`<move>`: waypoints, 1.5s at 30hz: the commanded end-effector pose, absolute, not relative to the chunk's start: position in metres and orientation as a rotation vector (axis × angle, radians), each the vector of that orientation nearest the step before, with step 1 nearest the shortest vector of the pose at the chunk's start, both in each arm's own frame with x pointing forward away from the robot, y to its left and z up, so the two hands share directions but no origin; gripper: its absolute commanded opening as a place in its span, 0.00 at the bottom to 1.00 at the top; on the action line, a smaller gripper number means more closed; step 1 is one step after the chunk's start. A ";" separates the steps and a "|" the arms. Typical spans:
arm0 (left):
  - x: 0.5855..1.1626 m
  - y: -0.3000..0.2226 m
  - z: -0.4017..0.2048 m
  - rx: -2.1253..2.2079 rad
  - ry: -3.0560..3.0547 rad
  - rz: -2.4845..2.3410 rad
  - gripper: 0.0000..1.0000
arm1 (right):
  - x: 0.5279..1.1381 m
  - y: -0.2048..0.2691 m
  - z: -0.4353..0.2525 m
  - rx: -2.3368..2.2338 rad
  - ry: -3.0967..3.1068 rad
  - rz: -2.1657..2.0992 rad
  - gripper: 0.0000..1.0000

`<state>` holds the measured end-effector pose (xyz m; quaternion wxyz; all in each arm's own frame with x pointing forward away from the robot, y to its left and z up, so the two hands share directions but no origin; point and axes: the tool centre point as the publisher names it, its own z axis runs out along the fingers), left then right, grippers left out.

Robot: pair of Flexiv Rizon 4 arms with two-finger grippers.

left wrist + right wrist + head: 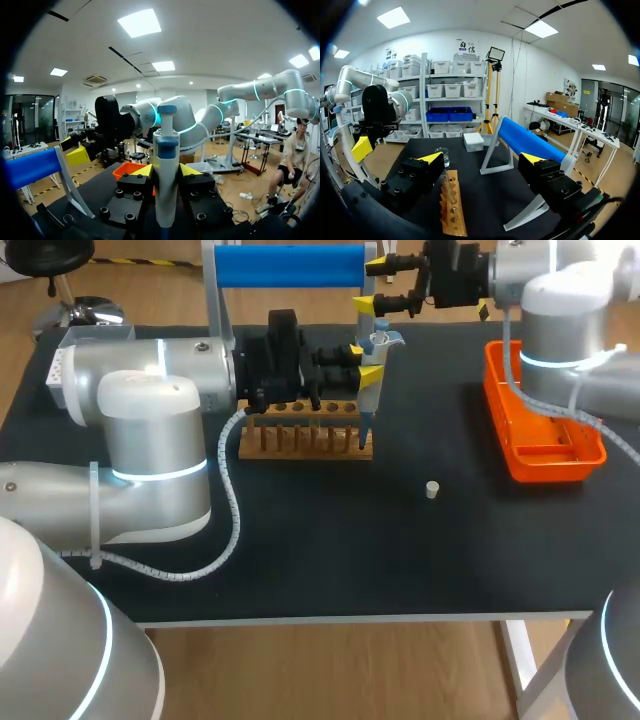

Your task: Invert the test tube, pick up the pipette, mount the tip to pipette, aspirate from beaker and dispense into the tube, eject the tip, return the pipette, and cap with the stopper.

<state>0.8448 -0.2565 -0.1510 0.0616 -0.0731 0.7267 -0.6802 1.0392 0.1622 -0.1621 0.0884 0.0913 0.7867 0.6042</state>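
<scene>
Holding the pipette (367, 405) straight up and down is our job right now. Our left gripper (166, 171) is pinching it from both sides, with the button end on top and the thin end pointing down. The thin end hangs well above the right end of the wooden rack (305, 443) on the tabletop (400, 560). We cannot tell if a tip is on it yet, and we cannot pick out the test tube among the holes of the rack. We think the next move is to bring our right gripper left by the pipette while our left gripper holds it still. So we should go slowly and squeeze no harder than we need to. The rack is well below the pipette, so a sideways push should not bump it. Our right gripper (372, 282) is spread wide and holds nothing. It hangs up high near the blue bar of the stand (290, 265), just behind the pipette, so we must take care that the two grippers do not knock together. A glass beaker (442, 156) and a white box (472, 141) sit past the end of the rack farthest from our right gripper. The little stopper (432, 489) lies alone on the tabletop, apart from the rack. The orange tray (500, 410) sits off to the right.
</scene>
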 end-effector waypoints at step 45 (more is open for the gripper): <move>0.844 -0.258 -0.152 -0.224 2.193 -2.056 0.00 | 1.081 0.189 -0.179 0.264 2.426 1.623 1.00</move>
